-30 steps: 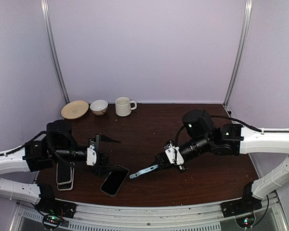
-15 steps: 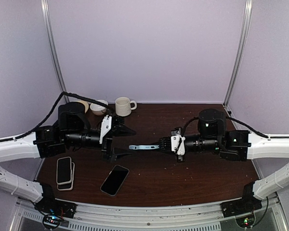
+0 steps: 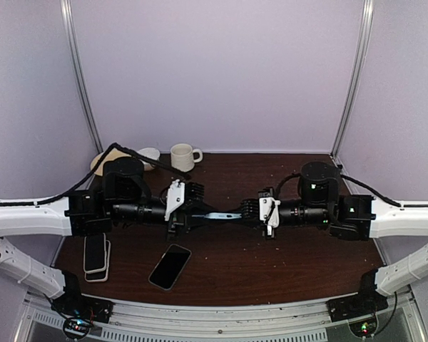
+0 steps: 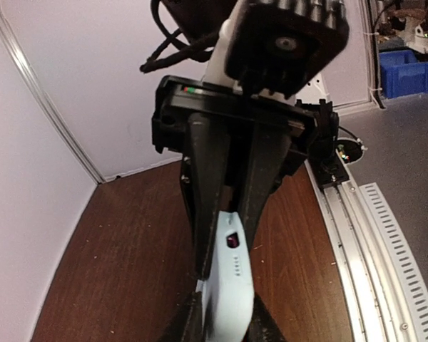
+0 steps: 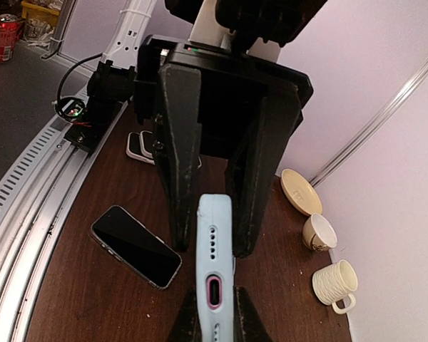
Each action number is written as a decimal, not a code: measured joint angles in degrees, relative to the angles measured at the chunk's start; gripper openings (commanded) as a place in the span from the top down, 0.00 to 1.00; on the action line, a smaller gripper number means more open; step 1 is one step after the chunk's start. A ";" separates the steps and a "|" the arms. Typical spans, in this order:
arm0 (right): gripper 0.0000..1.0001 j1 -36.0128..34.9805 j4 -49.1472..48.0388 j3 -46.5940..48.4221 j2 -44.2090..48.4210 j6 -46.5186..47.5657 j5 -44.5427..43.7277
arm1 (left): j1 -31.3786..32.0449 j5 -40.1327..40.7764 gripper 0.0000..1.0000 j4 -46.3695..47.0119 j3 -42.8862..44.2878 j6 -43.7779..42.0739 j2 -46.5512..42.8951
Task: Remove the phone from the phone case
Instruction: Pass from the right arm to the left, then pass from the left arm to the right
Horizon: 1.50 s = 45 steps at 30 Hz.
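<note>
A light blue phone case hangs level above the middle of the table, stretched between both grippers. My left gripper is closing on its left end, and in the left wrist view the case sits between my left gripper's fingertips. My right gripper is shut on the right end. The right wrist view shows the case's port edge rising from my right gripper. A bare black phone lies screen up on the table below, also seen in the right wrist view as the phone.
Two stacked phones lie at the left front. A ribbed mug, a small cup and a tan saucer stand along the back edge. A metal rail runs along the table's front edge.
The right gripper lifted the case a little higher in mid-air. The left gripper rose from beside the black phone, moved right and is closing on the case's free end.
</note>
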State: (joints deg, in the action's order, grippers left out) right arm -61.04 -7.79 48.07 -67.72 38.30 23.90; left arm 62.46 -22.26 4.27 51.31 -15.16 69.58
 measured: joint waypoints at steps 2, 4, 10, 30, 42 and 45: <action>1.00 0.02 0.37 -0.07 0.00 -0.87 0.20 | 0.96 2.29 0.96 -0.09 0.39 -2.21 0.46; 1.00 0.07 0.87 -0.09 0.26 -1.95 0.55 | 1.92 4.76 1.00 -0.76 0.92 -5.31 0.61; 0.48 0.07 5.95 1.29 1.86 0.09 -0.55 | 3.93 8.37 1.00 -6.58 5.64 -9.35 2.51; 0.49 -1.29 34.05 14.69 -3.21 2.75 -7.50 | 4.42 13.70 1.00 -22.77 12.90 -14.14 7.98; 0.51 -1.66 25.09 10.25 -2.89 -2.43 -8.20 | 4.28 14.99 1.00 -21.42 11.89 -13.60 6.97; 0.52 -2.01 22.16 8.63 -2.75 -5.14 -9.20 | 4.28 15.45 1.00 -20.15 10.91 -13.40 6.58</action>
State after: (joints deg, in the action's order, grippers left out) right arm -63.05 14.37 56.71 -70.48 33.17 14.70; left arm 66.74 -6.81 -15.88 62.22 -28.56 76.16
